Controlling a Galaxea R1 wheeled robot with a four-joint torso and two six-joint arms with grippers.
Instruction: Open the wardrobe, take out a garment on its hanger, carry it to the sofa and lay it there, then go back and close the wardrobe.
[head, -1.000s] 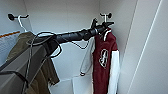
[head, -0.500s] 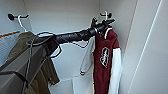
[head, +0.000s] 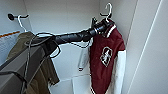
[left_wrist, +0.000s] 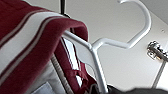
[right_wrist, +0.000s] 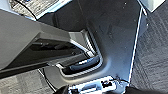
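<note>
The wardrobe (head: 62, 17) stands open, much as a second ago. Inside it the maroon jacket (head: 106, 56) hangs at the right, now a touch higher, its hanger (head: 108, 11) with the hook free in the air. The left gripper (head: 101, 25) reaches to the collar under the hanger; whether it is clenched cannot be told. An olive jacket (head: 37, 65) hangs at the left.
</note>
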